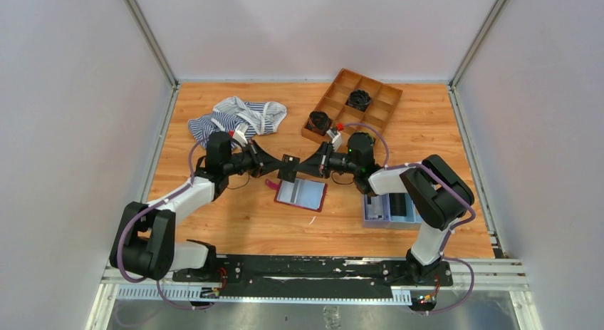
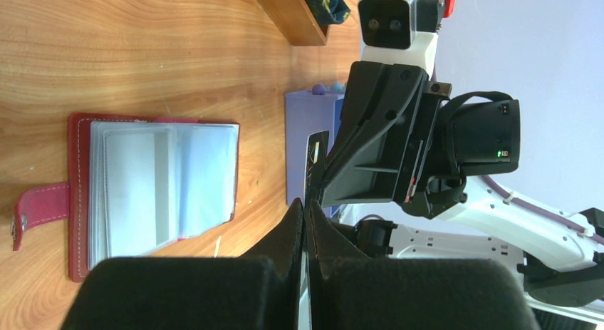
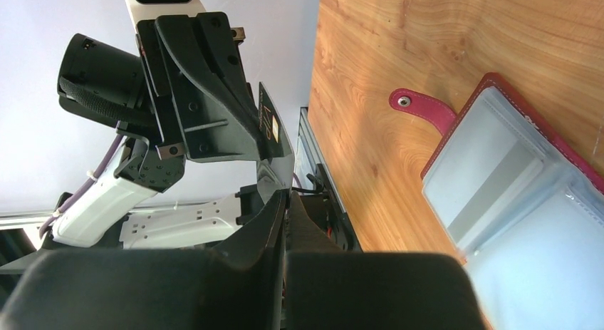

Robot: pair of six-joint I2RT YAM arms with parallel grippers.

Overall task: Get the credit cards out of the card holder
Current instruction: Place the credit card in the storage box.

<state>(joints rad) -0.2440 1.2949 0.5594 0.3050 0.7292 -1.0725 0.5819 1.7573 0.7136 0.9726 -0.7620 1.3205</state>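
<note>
Card holder: bare tabletop nearward; left gripper, right gripper pinch dark card over far edge; blue tray rightward.

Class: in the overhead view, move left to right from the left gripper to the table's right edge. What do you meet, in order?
Left gripper → dark credit card, held from both sides → right gripper → light-blue tray.

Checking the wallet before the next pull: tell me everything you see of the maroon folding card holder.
The maroon leather-look card holder lies open on the wooden table, pale blue-grey pockets facing up, white stitching along its edges, its snap strap tab spread on the left arm's side. Only the table touches it; the left gripper and right gripper pinch a dark card clear of it.
</note>
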